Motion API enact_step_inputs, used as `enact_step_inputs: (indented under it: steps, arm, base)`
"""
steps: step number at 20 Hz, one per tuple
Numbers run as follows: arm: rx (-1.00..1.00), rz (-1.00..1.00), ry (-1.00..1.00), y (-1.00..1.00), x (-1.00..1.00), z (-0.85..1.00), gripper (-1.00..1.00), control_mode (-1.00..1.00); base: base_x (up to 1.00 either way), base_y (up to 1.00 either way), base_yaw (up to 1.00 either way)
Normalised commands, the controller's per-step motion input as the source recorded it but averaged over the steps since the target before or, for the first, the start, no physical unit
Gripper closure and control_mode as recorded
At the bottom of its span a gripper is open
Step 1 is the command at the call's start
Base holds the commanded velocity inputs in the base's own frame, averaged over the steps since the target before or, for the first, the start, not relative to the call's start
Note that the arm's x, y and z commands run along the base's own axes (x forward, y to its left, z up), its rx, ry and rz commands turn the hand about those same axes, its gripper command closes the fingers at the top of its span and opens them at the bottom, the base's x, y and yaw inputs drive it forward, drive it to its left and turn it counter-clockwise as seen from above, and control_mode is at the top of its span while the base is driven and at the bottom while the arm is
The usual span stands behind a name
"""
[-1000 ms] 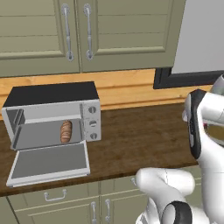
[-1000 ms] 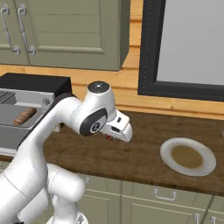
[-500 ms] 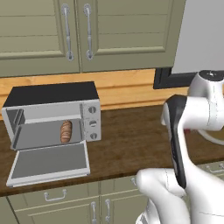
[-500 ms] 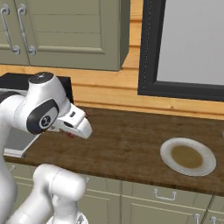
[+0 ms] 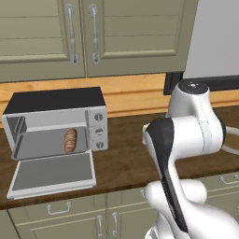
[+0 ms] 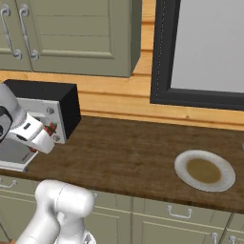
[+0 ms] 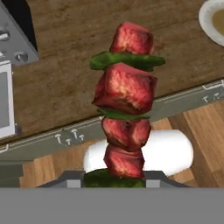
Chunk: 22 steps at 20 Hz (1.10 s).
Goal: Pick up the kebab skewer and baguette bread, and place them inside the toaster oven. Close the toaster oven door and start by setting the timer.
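The kebab skewer (image 7: 127,105), red meat chunks with green slices between them, stands up between my gripper's (image 7: 114,179) two fingertips, which are shut on its lower end. From the right base view my gripper (image 6: 44,139) hangs just in front of the toaster oven's (image 6: 47,107) control panel, small red bits of the skewer (image 6: 51,127) poking out beside it. The toaster oven (image 5: 56,100) stands on the counter's left with its door (image 5: 53,172) dropped flat open. The tan baguette bread (image 5: 70,140) lies inside on the tray.
A white plate (image 6: 205,170) with a brown centre sits on the wooden counter (image 6: 124,152) to the right. Upper cabinets (image 5: 84,32) hang above the oven. My white arm (image 5: 186,135) blocks the counter's right part in the left base view.
My arm has swung left across the counter with the skewer in its grip, from near the counter's middle to just in front of the toaster oven. The baguette and door stay put.
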Motion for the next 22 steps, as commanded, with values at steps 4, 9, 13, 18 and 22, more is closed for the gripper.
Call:
enact_step_inputs:
  steps: [4, 9, 13, 18, 22]
  arm:
    - [0.0, 0.0, 0.01, 1.0, -0.18, 0.13, 1.0, -1.0]
    - [0.0, 0.11, 0.08, 1.0, 0.09, 0.11, 1.0, -1.0]
    - [0.0, 0.26, 0.01, 0.99, 0.54, -0.01, 1.0, -1.0]
    - [0.0, 0.21, 0.04, 1.0, 0.75, -0.18, 1.0, -1.0]
    - [0.0, 0.07, 0.04, 0.75, 0.74, -0.47, 1.0, -1.0]
  base:
    - [0.0, 0.0, 0.0]
    - [0.0, 0.0, 0.0]
    - [0.0, 0.0, 0.0]
    - [0.0, 0.0, 0.0]
    - [0.0, 0.0, 0.0]
